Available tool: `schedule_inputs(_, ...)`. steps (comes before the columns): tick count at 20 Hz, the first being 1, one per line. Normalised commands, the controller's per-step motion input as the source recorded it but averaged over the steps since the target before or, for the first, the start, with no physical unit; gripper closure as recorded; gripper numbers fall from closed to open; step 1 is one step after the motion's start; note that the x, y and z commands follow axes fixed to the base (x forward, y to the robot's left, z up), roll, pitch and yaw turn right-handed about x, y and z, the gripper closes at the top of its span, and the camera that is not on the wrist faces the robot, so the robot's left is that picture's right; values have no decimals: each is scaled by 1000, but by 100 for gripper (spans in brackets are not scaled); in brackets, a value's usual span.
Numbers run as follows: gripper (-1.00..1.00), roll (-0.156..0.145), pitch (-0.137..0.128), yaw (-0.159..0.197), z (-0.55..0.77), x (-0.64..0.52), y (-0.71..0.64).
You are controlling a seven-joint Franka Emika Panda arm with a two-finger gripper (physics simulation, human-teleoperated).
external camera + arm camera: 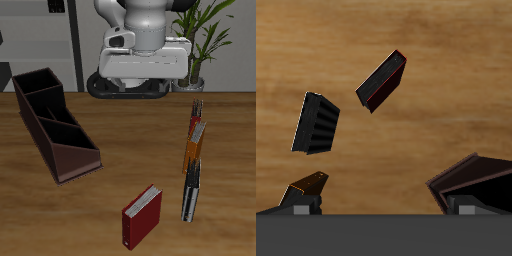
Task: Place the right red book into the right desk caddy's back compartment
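Note:
The right red book (142, 215) stands upright near the table's front edge, dark red with white page edges; in the wrist view it (383, 82) is seen from high above. The right desk caddy (55, 125) is a long dark box with black inner walls, set diagonally on the table; one end of it (471, 180) shows in the wrist view. Its back compartment (35, 87) is the squarish section farthest from the table's front edge. My gripper (140, 78) (381, 208) hangs high over the back of the table, open and holding nothing, well away from the book and the caddy.
A row of thin orange, red and black-and-white books (193, 160) stands beside the red book; the black-and-white one (316, 124) and an orange one (306, 185) show in the wrist view. A potted plant (205, 45) stands at the back.

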Motion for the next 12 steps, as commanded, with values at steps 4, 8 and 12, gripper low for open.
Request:
schedule_inputs(4, -100, -57, 12, -79, 106, 448, -23)
schedule_inputs(8, -100, -44, 0, -61, 64, 356, -36)
schedule_inputs(12, -100, -38, 9, -99, 31, 418, -67)
